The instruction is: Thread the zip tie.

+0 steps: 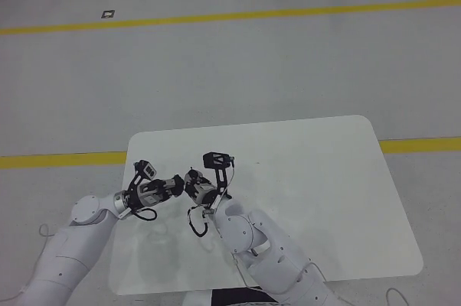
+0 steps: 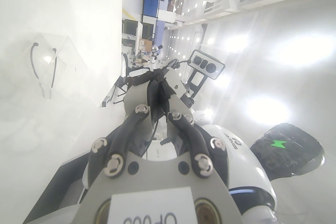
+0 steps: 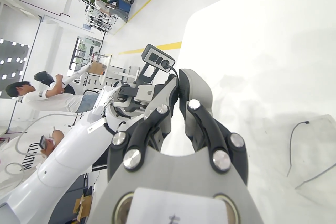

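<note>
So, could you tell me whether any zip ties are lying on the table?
Yes, the right wrist view shows black zip ties lying on a clear sheet on the table.

Green bolt sign (image 2: 279, 143) on black pad (image 2: 302, 156); white label (image 2: 152, 202), print cropped.

right tool (image 3: 179, 89) (close), blocking left tool (image 2: 157, 83)

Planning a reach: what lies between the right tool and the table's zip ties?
Bare table separates the right tool from the zip ties, in the right wrist view.
</note>
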Controlling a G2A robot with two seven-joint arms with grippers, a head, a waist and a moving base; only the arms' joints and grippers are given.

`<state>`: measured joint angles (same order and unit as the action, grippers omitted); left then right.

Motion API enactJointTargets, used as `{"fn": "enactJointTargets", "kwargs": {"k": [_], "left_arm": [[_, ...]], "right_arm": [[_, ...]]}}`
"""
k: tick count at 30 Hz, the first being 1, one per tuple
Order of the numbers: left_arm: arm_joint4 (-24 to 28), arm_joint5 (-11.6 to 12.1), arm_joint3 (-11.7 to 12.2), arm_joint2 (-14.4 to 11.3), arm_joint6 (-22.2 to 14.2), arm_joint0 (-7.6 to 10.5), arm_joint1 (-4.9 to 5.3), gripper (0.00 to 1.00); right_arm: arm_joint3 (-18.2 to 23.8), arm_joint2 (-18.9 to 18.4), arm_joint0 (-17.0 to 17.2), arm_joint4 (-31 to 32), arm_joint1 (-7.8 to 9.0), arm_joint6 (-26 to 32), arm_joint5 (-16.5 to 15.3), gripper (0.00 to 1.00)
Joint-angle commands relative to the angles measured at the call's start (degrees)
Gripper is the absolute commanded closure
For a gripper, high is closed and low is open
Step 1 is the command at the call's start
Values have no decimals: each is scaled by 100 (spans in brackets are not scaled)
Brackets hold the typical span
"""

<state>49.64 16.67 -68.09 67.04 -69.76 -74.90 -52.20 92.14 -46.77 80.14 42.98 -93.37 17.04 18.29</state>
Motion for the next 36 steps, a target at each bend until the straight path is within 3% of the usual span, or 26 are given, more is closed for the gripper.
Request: {"fn": "enactJointTargets", "kwargs": {"k": [1,10,20,21,22,25,26,27,28,36], "left_arm": [[-2,0,13,10,1,-1,-2,100],[-4,6,39,36,8,-13,-14,100],[-13,11,33,49,-4,-25,-30,100],[-14,12,32,52,-1,-26,-31,100],[-16,12,32,55,2,-25,-32,100],[-25,11,35,66,12,-20,-36,100],[-27,12,37,69,15,-18,-37,100],[-30,12,41,75,17,-16,-38,100],[-31,11,45,79,19,-14,-39,100],[-23,11,76,127,20,-9,-43,100]], "right_arm": [[11,-3,3,4,2,-41,3,100],[188,-46,95,140,44,-91,11,100],[90,-10,72,97,51,-29,7,100],[94,-11,63,113,52,-28,22,96],[107,-17,58,127,54,-26,37,73],[176,-52,70,191,70,-26,79,45],[205,-67,81,211,76,-29,89,22],[236,-86,97,237,85,-29,96,9],[260,-100,111,264,92,-32,101,5],[504,-201,283,438,161,-18,57,2]]}}
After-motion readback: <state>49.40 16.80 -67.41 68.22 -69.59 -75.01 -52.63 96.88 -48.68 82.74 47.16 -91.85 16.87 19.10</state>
